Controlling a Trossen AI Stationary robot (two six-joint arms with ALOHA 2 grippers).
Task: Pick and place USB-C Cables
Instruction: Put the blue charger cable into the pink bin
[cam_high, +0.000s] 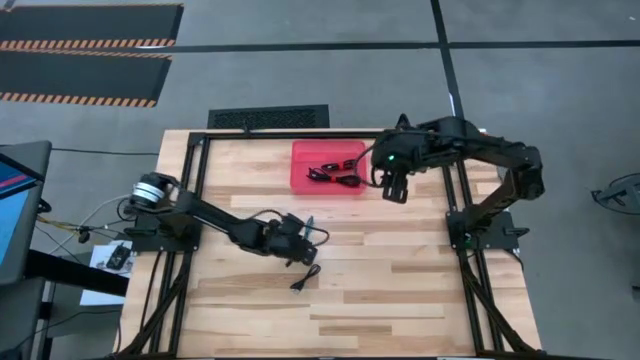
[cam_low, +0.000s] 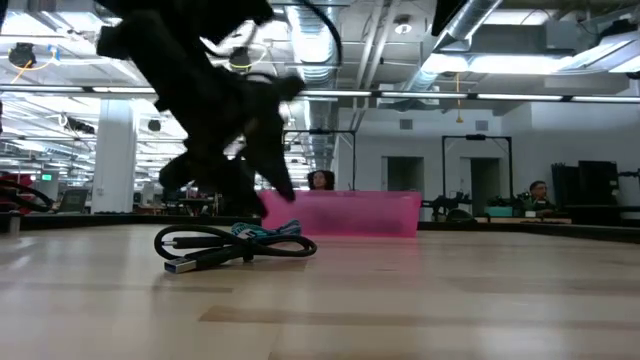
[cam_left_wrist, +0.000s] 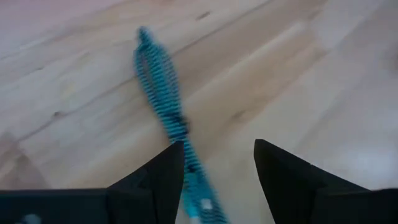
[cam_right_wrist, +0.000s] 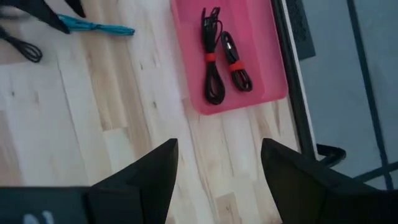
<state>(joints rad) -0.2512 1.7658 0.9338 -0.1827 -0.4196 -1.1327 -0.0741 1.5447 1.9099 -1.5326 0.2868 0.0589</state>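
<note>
Two cables in tray

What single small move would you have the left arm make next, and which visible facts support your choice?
Probably center the left gripper on the light blue cable. Its fingers are apart but still above the wooden table, with that cable off to one side, so a grip isn't ready yet. Two cables already lie in the red tray, while the right gripper hangs open beside the tray.

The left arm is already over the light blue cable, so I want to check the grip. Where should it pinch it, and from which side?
Pinch the light blue cable across its narrow bundled middle, coming straight down from above. It lies flat on the table as a long thin strand running beneath one of the left gripper's open fingers, so closing across its width probably suits.
</note>
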